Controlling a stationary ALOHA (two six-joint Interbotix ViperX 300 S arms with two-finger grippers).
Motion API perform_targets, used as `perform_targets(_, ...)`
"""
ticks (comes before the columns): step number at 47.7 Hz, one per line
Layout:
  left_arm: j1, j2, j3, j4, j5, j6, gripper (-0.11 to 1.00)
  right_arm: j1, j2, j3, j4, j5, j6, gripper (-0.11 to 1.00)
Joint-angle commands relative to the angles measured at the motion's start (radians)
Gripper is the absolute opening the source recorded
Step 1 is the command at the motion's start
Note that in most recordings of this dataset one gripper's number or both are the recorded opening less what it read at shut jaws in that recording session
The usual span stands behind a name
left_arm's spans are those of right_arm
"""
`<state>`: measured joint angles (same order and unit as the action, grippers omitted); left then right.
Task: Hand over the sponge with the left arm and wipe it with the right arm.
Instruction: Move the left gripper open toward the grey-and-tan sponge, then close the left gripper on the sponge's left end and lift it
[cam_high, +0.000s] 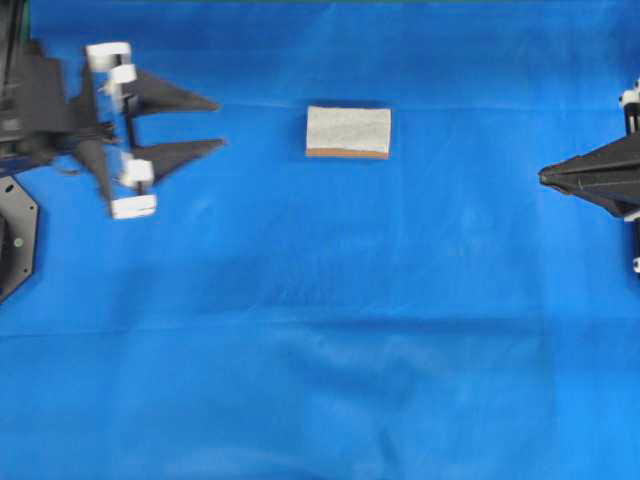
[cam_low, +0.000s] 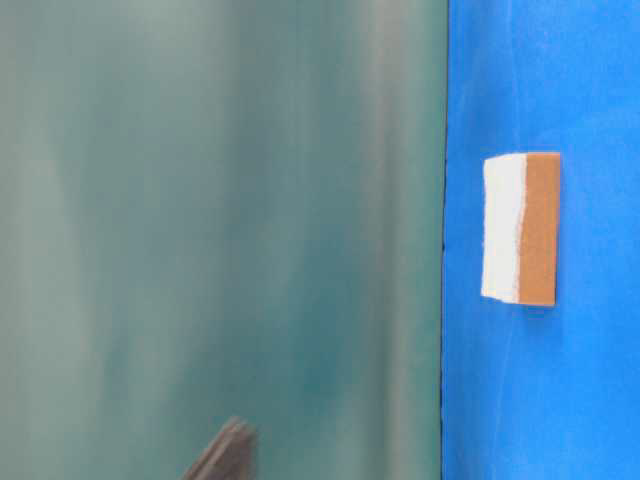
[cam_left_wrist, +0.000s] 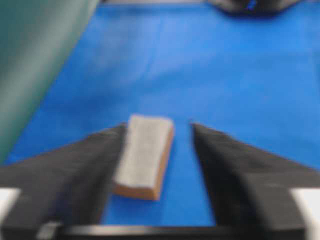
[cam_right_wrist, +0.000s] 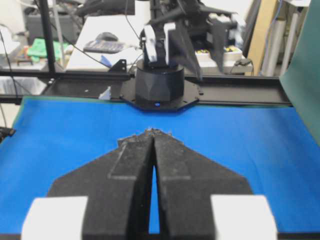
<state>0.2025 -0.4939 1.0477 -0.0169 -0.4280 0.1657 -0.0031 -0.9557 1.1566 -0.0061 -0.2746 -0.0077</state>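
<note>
Sponge: I see the sponge (cam_high: 348, 131) lying flat on the blue cloth (cam_high: 320, 330), pale speckled face up, thin orange-brown layer showing along its near edge. It sits a little right of centre, towards the far side, touched by nothing.

Left gripper: my left gripper (cam_high: 205, 125) has its fingers spread wide and empty, tips aimed at the sponge but short of it, with bare cloth between. From the left wrist view the sponge (cam_left_wrist: 145, 155) lies ahead between the two fingers, closer to the left one, so I judge the approach slightly off-centre.

Why so held: I read the spread as readiness to straddle the sponge across its short sides, which look narrower than the gap.

Right gripper: my right gripper (cam_high: 548, 177) waits at the right edge, fingers pressed together on nothing, well apart from the sponge. I take it as parked until the handover.

Open room: the cloth between the two grippers is bare apart from the sponge, and the near half is bare too.

Edges: in the table-level view the sponge (cam_low: 520, 228) lies close to the cloth's far edge, against a green backdrop (cam_low: 220, 220); a push that way has little margin.

Progress: pickup not yet made.
</note>
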Motion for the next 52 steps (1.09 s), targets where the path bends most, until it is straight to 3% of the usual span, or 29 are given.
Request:
perform_targets(1,0.014,0.086,-0.072,-0.002,0.009,0.025,0.62,0.0,0.008,-0.029,-0.002,-0.005,0.003,0.0)
perform_targets(5,0.034,0.184,-0.126,-0.002,0.038,0.064,0.84,0.0,0.011,-0.029,-0.002,-0.005,0.008,0.0)
perform_targets(9,0.052,0.267,-0.181,-0.002,0.074,0.067,0.94,0.0,0.012,-0.029,-0.002,-0.005,0.011,0.0)
perform_targets(18,0.071,0.46,-0.298,-0.002,0.124,0.138,0.94,0.0,0.017,-0.025,-0.002,-0.005,0.011,0.0)
perform_targets(28,0.095,0.621,-0.388,-0.002,0.123,0.16,0.94,0.0,0.032,-0.023,-0.002,0.002,0.011,0.0)
perform_targets(42,0.101,0.775,-0.477,-0.002,0.121,0.181,0.94,0.0,0.031,-0.023,-0.002,0.015,0.008,0.0)
perform_targets(52,0.107,0.799,-0.491,-0.002,0.135,0.19,0.94,0.0,0.032,-0.023,0.0,0.018,0.008,0.0)
